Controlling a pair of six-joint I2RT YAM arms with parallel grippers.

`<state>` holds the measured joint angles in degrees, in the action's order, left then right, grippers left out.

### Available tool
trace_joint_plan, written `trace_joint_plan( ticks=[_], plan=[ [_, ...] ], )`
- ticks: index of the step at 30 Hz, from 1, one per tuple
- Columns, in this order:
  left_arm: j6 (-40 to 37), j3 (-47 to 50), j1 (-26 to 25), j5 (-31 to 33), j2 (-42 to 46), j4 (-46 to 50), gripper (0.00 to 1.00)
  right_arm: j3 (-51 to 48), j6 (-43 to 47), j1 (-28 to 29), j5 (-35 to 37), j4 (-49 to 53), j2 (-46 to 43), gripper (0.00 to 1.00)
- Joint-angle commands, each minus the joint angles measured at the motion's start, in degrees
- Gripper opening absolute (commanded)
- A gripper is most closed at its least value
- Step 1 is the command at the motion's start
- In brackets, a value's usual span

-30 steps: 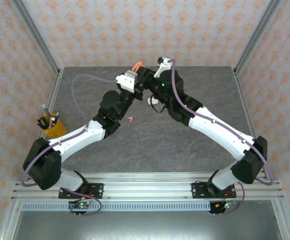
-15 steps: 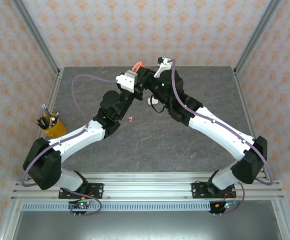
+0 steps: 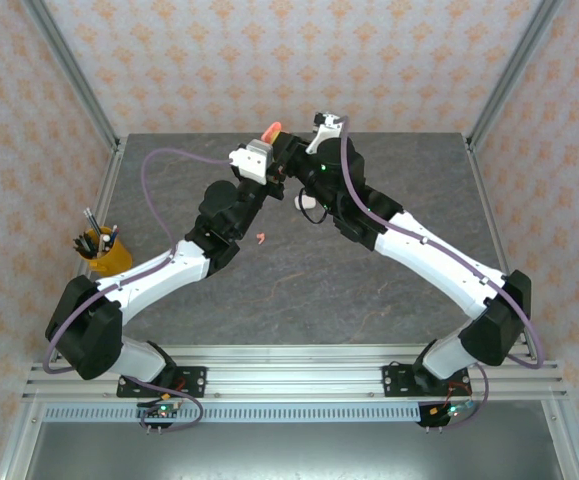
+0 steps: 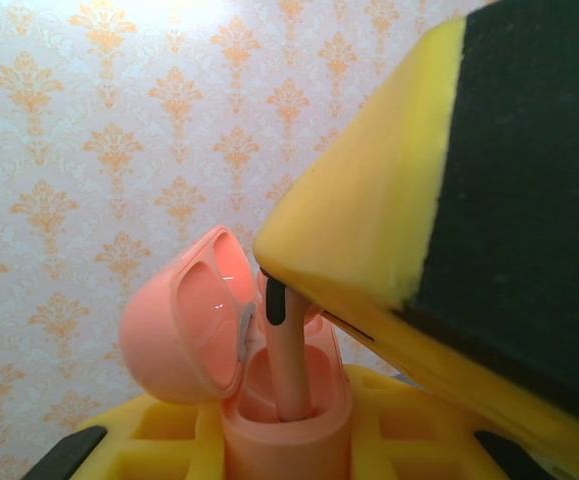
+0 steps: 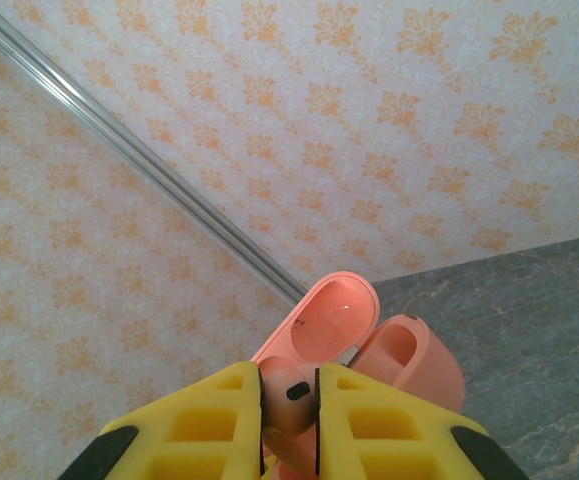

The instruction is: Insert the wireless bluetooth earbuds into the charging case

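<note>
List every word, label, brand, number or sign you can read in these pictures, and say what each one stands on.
No text can be read anywhere.
Open salmon pink plastic charging case: plain, no brand or marking.
Salmon pink stemmed earbud: no lettering.
Yellow pen cup and small circuit boards: any print is too small to read.
Patterned wallpaper: ornament, no words.

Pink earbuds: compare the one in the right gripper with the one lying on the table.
The held earbud stands upright, stem down in the open pink case; the loose earbud lies on the table. The held earbud is pinched by the right gripper; the loose earbud lies ungripped. Both are salmon pink.
</note>
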<state>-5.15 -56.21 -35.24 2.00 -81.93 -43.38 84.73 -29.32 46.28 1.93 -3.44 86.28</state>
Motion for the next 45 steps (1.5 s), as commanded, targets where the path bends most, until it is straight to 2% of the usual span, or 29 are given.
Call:
trace_joint_plan(
  ticks=[1, 13, 18, 31, 45],
  plan=[
    [0.7, -2.0, -0.5, -1.6, -0.4, -3.6, 0.0, 1.9, -1.6, 1.5, -4.8, 1.5, 1.7, 0.16],
    [0.1, -2.0, -0.2, -2.9, -0.1, -2.9, 0.0, 0.0, -0.7, 1.5, -6.4, 0.5, 0.7, 0.15],
    [0.7, -2.3, 0.6, -6.0, 0.3, -2.0, 0.0, -1.9, 1.8, 1.4, -7.4, 0.2, -1.0, 0.15],
    [1.7, -3.8, 2.7, -19.0, 1.2, 2.3, 0.0, -3.8, 4.0, 0.5, -9.5, 2.1, -3.8, 0.15],
    [1.7, -3.3, 3.5, -24.4, 1.9, 1.8, 0.0, -3.7, 5.1, -0.2, -9.3, 6.2, -3.5, 0.15]
  ],
)
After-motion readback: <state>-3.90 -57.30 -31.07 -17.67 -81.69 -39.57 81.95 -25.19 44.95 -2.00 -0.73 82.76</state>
